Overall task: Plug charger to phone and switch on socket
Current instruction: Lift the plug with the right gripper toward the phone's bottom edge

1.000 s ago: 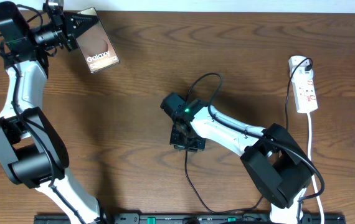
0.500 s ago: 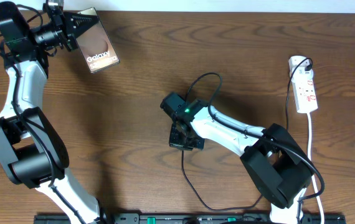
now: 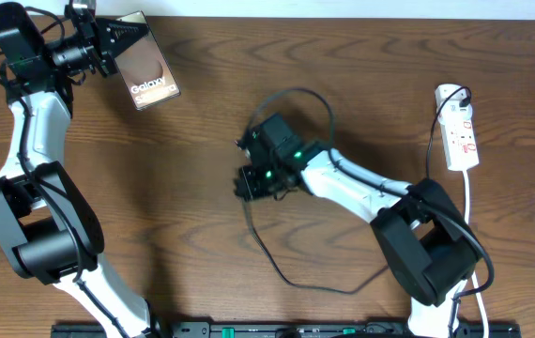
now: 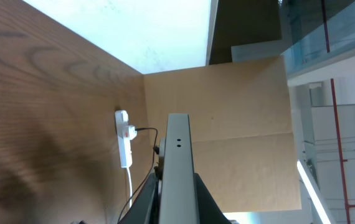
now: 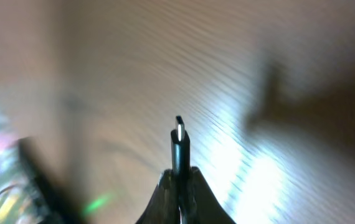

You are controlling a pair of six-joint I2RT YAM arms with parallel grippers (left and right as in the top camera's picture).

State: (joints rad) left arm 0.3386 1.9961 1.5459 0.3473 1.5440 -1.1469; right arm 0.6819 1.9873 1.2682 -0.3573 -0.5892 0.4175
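Right claw (image 5: 179,179) pinching charger (image 5: 179,142) tip, view blurred | left claw (image 4: 176,200) clamping phone (image 4: 177,155), seen edge-on

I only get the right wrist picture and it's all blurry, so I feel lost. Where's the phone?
Observer: The phone is at the far left, pinched in the left tool.
Operator: Where's the power strip?
Observer: The white power strip lies way over on the right, far from your right tool.
Operator: Is my cable plugged into it?
Observer: It seems so: the black charger cable runs up beside the strip to its far end.
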